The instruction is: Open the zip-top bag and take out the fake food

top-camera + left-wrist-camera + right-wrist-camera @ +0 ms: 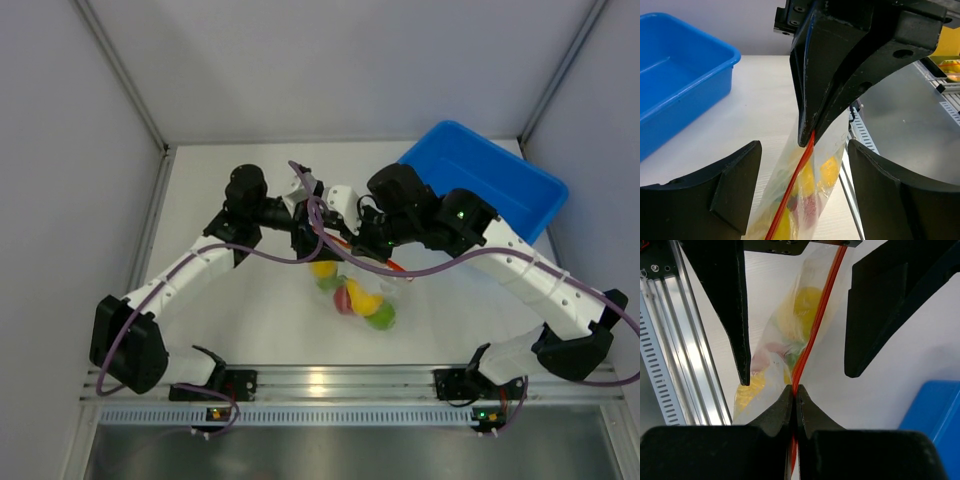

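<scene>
the small clear, crinkly zip-top bag (pixel 362 290) with its orange-red zip strip (pixel 813 330) is held up near the blue plastic bin (pixel 490 175), on the side toward the arm bases. glossy yellow, red and green fake fruit (pixel 360 300) sag inside it. the right hand (pixel 794 390) is clenched on the strip; the left hand (pixel 804 155) stands released, fingers (pixel 740 175) either side of the bag.

A blue bin (pixel 490 180) sat at the far right corner of the white counter (pixel 250 320), close to the walls.

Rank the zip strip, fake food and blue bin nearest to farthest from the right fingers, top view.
1. The zip strip: pinched between the right fingers.
2. The fake food: just below it in view.
3. The blue bin: back right corner.
</scene>
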Tool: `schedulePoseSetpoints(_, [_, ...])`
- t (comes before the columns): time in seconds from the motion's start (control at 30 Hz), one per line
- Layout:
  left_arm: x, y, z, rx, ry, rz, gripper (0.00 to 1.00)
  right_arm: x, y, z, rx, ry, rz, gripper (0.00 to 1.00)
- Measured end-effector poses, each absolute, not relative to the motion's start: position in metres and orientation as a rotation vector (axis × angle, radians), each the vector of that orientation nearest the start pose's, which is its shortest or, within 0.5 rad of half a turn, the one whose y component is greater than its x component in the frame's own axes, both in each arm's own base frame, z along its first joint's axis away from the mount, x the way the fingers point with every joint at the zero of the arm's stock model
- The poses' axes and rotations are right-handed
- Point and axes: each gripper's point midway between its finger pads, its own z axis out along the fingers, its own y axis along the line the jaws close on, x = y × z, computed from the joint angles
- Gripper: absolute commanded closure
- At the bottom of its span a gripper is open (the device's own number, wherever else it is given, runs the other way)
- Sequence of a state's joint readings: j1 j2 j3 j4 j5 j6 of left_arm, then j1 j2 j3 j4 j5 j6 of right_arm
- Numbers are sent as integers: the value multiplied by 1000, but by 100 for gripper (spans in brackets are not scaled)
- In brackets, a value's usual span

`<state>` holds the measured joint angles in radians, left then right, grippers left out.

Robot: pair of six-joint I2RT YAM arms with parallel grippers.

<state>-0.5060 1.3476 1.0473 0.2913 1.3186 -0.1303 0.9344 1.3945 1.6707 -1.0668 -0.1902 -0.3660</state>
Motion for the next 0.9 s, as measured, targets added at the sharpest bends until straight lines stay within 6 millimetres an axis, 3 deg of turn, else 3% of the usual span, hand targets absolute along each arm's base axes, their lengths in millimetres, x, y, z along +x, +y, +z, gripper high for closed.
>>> schedulePoseSetpoints(0.07, [202,-308,312,1338,1205,-1498,28,189,284,293,-1522,1854,484,100])
schedulePoseSetpoints(0.33, [213,-312,305,1305,1250,-1483,66,192,282,294,-1513,1857,463,100])
schedulePoseSetpoints(0.43, [215,-314,302,1305,1264,-1493,67,194,280,296,-1496,1849,444,100])
schedulePoseSetpoints(0.5, [213,-315,301,1307,1270,-1502,79,193,279,298,-1487,1835,447,100])
schedulePoseSetpoints(0.53, [213,-315,301,1309,1269,-1501,100,193,278,299,-1482,1828,448,100])
schedulePoseSetpoints(0.73, [208,-313,309,1308,1241,-1462,100,193,278,306,-1437,1765,463,100])
schedulePoseSetpoints(0.83, [207,-312,313,1299,1231,-1439,100,193,278,310,-1403,1722,473,95])
schedulePoseSetpoints(0.9, [206,-311,314,1291,1231,-1423,100,192,276,313,-1370,1699,484,82])
